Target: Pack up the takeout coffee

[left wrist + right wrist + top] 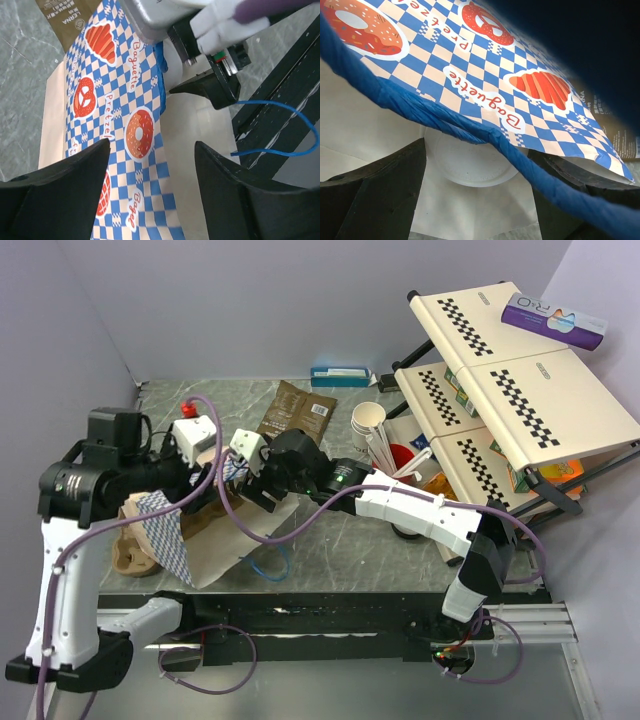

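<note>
Can see only the lid of the takeout coffee (465, 170) between the fingers (380, 195) of the right gripper (477, 150); cannot see the cup wall behind it. Hidden along the rim above the fingertips by the blue edge of the checkered bag (485, 70). Lost from above beneath that gripper.

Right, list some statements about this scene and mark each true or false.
1. The takeout coffee shows its white lid between the fingers of the right gripper. True.
2. The bag is plain brown. False: it is blue-checked with bakery pictures.
3. The left gripper is shut. False: its fingers stand wide apart above the bag.
4. The stack of lidless cups stands beside the red cup. True.
5. The purple box lies inside the bag. False: it lies atop the rack.
</note>
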### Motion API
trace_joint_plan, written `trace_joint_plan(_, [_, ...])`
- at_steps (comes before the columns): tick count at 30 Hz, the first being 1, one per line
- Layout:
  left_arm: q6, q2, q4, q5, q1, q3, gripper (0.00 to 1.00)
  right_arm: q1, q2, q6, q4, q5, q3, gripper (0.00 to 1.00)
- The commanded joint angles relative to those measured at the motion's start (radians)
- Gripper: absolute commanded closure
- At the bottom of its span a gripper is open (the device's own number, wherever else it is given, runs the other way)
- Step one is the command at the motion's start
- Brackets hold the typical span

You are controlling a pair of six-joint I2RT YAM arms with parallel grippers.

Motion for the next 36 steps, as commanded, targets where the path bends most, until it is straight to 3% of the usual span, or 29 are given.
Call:
trace_joint_plan(1, [0.029,0.032,-0.014,-0.127,-0.074,0.029,0.28,-0.005,-0.006,0.022,0.028,0.015,0.058,1.0])
trace_joint_plan(3, [0.034,0.043,-0.014,-0.165,-0.122,0.016,0.31,-0.005,-0.006,0.021,0.025,0.019,0.06,1.0])
trace_joint_plan(9, [0.052,0.075,-0.016,-0.286,-0.203,-0.001,0.55,-0.007,-0.015,0.021,0.028,0.024,0.044,1.0])
trace_joint_plan(12, [0.064,0.084,-0.014,-0.313,-0.234,-0.017,0.71,-0.011,-0.024,0.019,0.026,0.026,0.032,1.0])
trace_joint_plan(13, [0.066,0.089,-0.014,-0.32,-0.24,-0.023,0.81,-0.011,-0.027,0.018,0.025,0.026,0.025,1.0])
trace_joint_plan(17, [0.075,0.105,-0.013,-0.325,-0.254,-0.014,0.99,-0.016,-0.055,0.009,0.023,0.026,0.001,1.0])
trace_joint_plan(27, [0.072,0.11,0.084,-0.132,-0.254,0.011,0.99,-0.016,-0.154,-0.149,0.03,-0.077,-0.09,1.0])
trace_joint_plan(36, [0.097,0.138,0.159,-0.069,-0.254,0.008,0.99,-0.016,-0.254,-0.244,0.013,-0.099,-0.178,1.0])
